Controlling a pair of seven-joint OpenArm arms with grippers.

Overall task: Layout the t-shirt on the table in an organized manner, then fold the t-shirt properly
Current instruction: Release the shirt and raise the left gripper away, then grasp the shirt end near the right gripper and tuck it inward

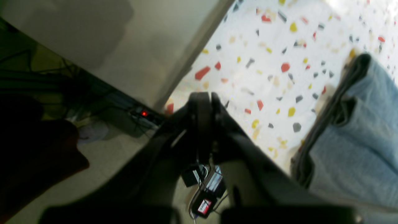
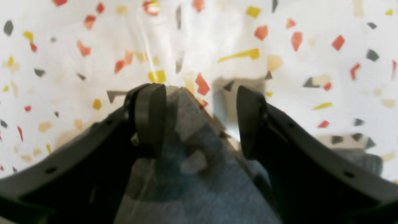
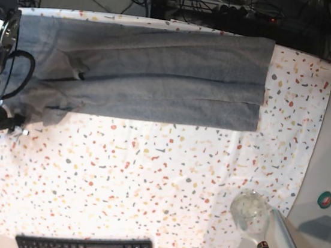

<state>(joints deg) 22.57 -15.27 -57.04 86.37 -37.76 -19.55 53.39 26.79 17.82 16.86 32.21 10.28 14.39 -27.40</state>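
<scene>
Base view. Item: the t-shirt (image 3: 141, 75), grey, lying as a long band across the far part of the desk (image 3: 146, 182), its long axis running side to side from one arm toward the other.

Right end effector (image 2: 199, 121): directly over one end of the band. In the right wrist view its fingers stand spread, with a point of the cloth lying between and beneath them; whether either pad touches the cloth cannot be told. It pinches nothing.

Left end effector (image 1: 203, 105): at the desk's edge, off the other end of the band. In the left wrist view its fingers are pressed together on nothing, and the t-shirt's folded edge lies to one side, apart from the fingertips, with bare speckled desk between.

Judgement: the right arm is the nearer; the cloth extends away from it along the band toward the left arm, so any next fold would turn on that lengthwise axis.
</scene>
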